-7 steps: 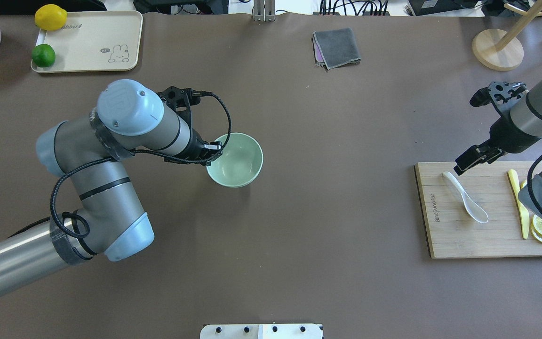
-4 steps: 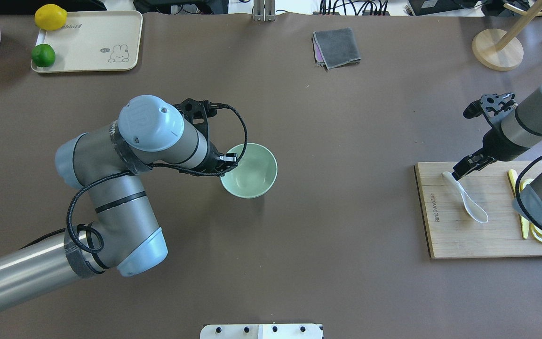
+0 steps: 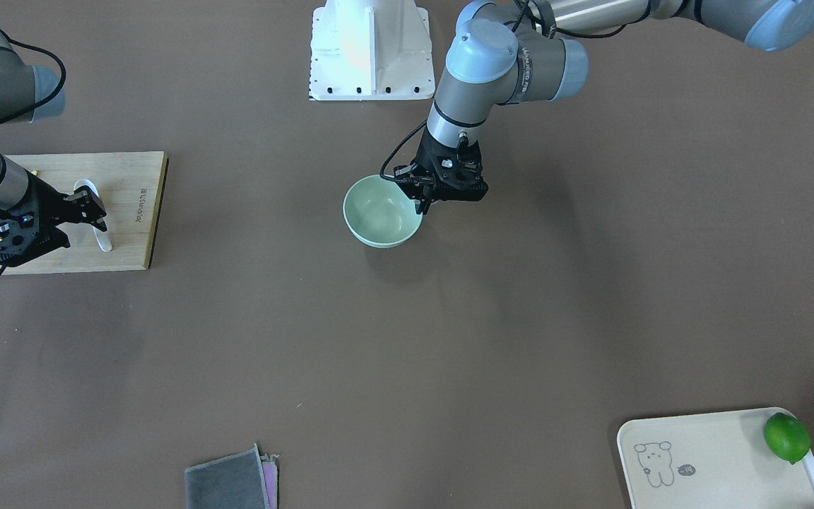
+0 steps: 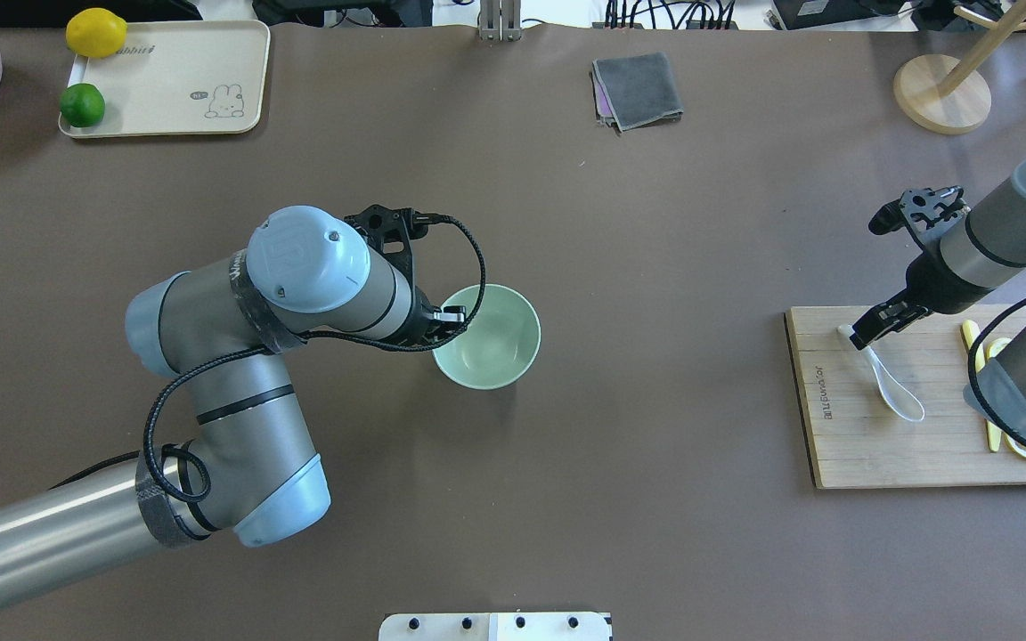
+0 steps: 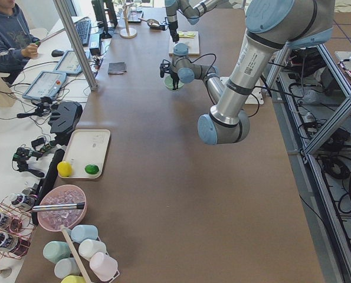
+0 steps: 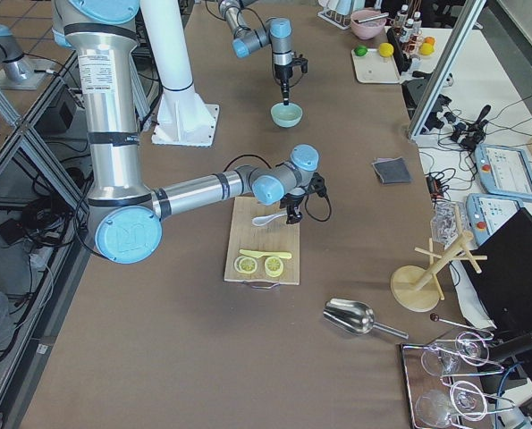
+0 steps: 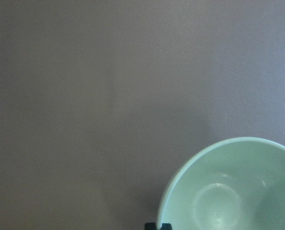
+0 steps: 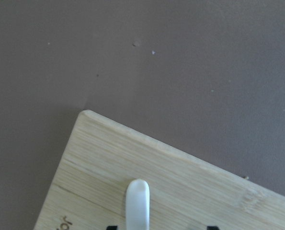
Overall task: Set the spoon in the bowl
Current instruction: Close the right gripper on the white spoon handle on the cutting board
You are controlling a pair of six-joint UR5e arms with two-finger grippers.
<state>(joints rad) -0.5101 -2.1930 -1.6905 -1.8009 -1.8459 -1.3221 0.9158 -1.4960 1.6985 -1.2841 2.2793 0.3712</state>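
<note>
Plainly, the work is split between the arms. The left pincer [image 4: 449, 316] pinches the rim of the bowl [image 4: 491, 343] at about nine o'clock in the overhead view, seemingly with one finger inside and one outside. I judge that this grip lets it steady the bowl or bring it toward the spoon's side of the bench [image 4: 655, 401]. The bowl sits near mid-bench and holds nothing, well apart from the cutting board [image 4: 878, 454] off at its three o'clock.

The spoon [image 4: 891, 387] lies flat on that board, handle toward eleven o'clock and scoop toward five. The right pincer [image 4: 863, 331] hangs over the handle tip with its fingers spread to either side, not yet closed. The handle is the sensible place to grip: it is narrow enough to fit between the fingers, and the scoop stays free to go in first.

Much is masked. The left wrist covers its own fingers from overhead, and its camera shows only a dark sliver at the rim. The right wrist view cuts the scoop off — whether those fingers touch the board I cannot tell. The right arm also hides part of the yellow knife [image 6: 266, 255] from overhead.
</note>
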